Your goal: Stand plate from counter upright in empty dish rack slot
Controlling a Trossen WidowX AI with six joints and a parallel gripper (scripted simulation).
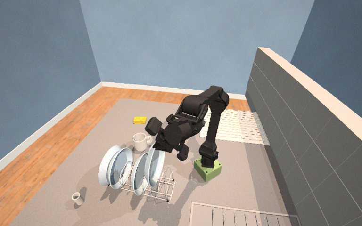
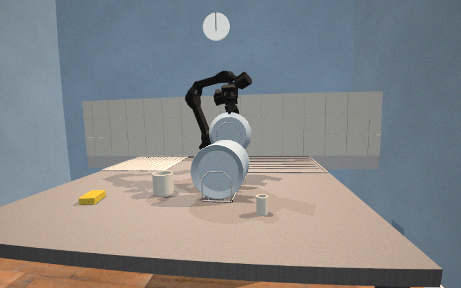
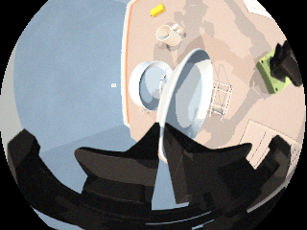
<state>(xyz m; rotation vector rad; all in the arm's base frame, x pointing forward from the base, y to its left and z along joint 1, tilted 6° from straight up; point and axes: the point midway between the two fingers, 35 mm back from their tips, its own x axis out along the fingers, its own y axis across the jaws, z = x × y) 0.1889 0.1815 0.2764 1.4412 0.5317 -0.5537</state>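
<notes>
Nearest, a small cup (image 2: 261,204) stands on the surface (image 2: 305,237). Behind it sits the rack (image 1: 162,186), three plates upright in its slots (they overlap from the front). Above them hangs the plate (image 2: 230,129), face-on, pinched at its top rim by the gripper (image 2: 232,109), fingers clenched on it. Farther left: a mug (image 2: 162,183) and a yellow sponge (image 2: 92,197).

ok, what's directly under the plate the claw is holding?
The held plate, pinched at its top rim by the claw, hangs over the rack beside a standing plate. Its lower edge covers the slot, so seating is hidden.
</notes>
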